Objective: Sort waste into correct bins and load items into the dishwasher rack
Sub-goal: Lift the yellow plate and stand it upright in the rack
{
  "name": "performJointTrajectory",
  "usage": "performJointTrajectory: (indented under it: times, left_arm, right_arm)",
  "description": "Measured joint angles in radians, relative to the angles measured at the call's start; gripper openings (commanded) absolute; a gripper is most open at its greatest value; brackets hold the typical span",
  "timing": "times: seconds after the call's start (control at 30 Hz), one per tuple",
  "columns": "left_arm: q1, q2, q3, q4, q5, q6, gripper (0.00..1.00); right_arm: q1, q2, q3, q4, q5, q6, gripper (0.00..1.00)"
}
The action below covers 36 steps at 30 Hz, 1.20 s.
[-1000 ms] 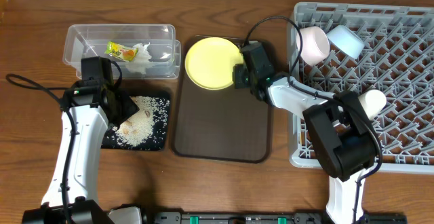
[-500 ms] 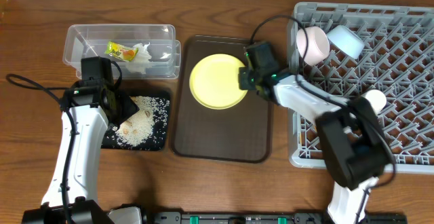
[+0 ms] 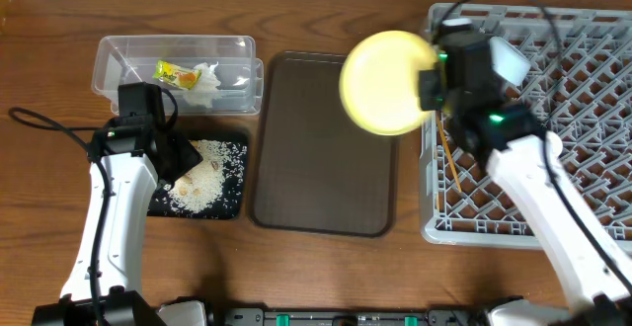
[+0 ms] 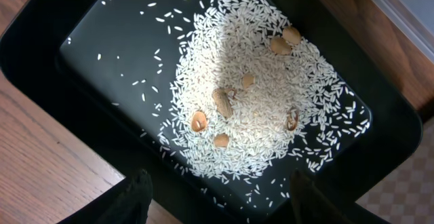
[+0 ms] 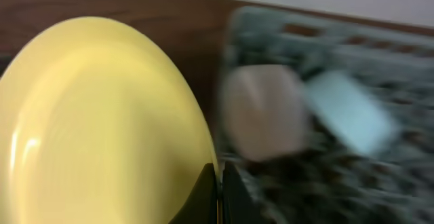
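My right gripper (image 3: 431,81) is shut on the rim of the round yellow plate (image 3: 383,69) and holds it raised and tilted at the left edge of the grey dishwasher rack (image 3: 434,229). The right wrist view shows the fingers (image 5: 218,191) pinching the plate (image 5: 102,115), with the pale pink bowl (image 5: 261,112) and light blue bowl (image 5: 346,112) blurred in the rack. Chopsticks (image 3: 449,160) lie in the rack. My left gripper (image 4: 224,207) is open over the black tray (image 4: 102,20) of rice (image 4: 251,95). The clear tub (image 3: 128,54) holds the wrapper (image 3: 173,70) and tissue (image 3: 207,77).
The dark brown serving tray (image 3: 321,143) lies bare between the black tray (image 3: 229,207) and the rack. A few brown nut shells (image 4: 222,102) lie in the rice. Wooden table surrounds everything.
My right gripper has lifted the yellow plate off the brown tray and carried it right, up to the rack's left edge. The left arm has not moved.
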Motion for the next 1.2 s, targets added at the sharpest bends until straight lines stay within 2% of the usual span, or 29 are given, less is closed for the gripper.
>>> performJointTrajectory:
  times: [0.2,0.4,0.57,0.7,0.87,1.07,1.2]
  left_arm:
    - [0.000,0.000,0.000,0.000,0.000,0.000,0.68]
    - [0.000,0.000,0.000,0.000,0.000,0.000,0.68]
    - [0.000,0.000,0.000,0.002,0.000,0.000,0.68]
    - [0.000,0.000,0.000,0.002,0.000,0.000,0.68]
    - [0.000,0.000,0.000,0.002,0.000,0.000,0.68]
    - [0.000,0.000,0.000,0.003,0.005,-0.003,0.68]
    - [0.000,0.000,0.000,0.003,0.019,-0.003,0.68]
  right_arm:
    - [-0.101,-0.068,0.000,-0.084,0.171,-0.109,0.01]
    - [-0.174,-0.071,0.000,-0.037,0.360,-0.249,0.01]
    - [-0.196,-0.071,0.000,-0.032,0.429,-0.409,0.01]
    - [-0.204,-0.071,0.000,-0.098,0.460,-0.467,0.01]
    - [-0.204,-0.071,0.000,-0.196,0.445,-0.474,0.01]
    - [-0.204,-0.069,0.000,-0.202,0.292,-0.414,0.01]
    - [-0.204,-0.054,0.000,-0.202,0.258,-0.363,0.02]
